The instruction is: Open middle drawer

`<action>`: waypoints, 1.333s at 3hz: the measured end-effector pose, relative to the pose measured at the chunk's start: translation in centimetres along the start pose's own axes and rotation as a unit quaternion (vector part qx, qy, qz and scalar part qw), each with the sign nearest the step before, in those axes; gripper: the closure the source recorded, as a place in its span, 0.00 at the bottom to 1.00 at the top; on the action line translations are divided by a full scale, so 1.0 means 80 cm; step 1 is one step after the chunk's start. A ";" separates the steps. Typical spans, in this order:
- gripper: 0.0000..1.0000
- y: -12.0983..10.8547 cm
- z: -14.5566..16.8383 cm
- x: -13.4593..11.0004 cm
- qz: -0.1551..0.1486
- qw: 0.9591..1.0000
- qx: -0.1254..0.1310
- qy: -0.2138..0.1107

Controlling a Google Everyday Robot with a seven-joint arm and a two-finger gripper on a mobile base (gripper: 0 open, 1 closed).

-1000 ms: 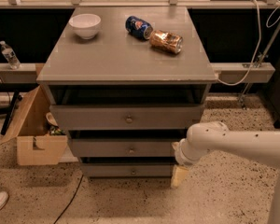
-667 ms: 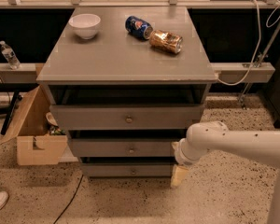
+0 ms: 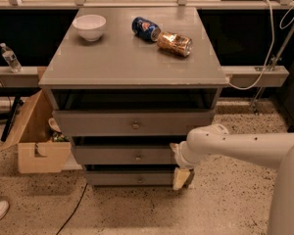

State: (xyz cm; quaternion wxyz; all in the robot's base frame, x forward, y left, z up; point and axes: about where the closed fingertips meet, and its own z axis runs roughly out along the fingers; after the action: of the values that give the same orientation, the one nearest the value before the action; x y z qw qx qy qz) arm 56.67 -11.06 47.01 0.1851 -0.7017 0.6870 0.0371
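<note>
The grey cabinet (image 3: 132, 62) has three drawers, each with a small brass knob. The middle drawer (image 3: 122, 156) is the second one, with its knob (image 3: 138, 156) at centre; its front sits a little behind the top drawer's front. My gripper (image 3: 177, 161) is at the right end of the middle drawer's front, to the right of the knob and not on it. It is open: one cream fingertip (image 3: 173, 146) shows at the drawer's upper edge and the other finger (image 3: 181, 178) hangs down by the bottom drawer (image 3: 132, 178). It holds nothing.
The top drawer (image 3: 132, 123) stands slightly pulled out. A white bowl (image 3: 89, 26), a blue can (image 3: 145, 27) and a brown can (image 3: 174, 43) lie on the cabinet top. An open cardboard box (image 3: 36, 146) stands at the left. A water bottle (image 3: 10, 58) is on the left ledge.
</note>
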 end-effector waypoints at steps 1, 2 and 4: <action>0.00 -0.022 0.012 -0.010 -0.027 1.000 0.014 -0.007; 0.00 -0.048 0.042 -0.009 -0.037 0.999 0.019 -0.018; 0.03 -0.072 0.109 0.009 -0.006 1.000 0.023 0.002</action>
State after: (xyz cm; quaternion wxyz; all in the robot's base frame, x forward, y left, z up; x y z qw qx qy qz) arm 64.10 -9.09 39.88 0.1998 -0.7016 0.6837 0.0191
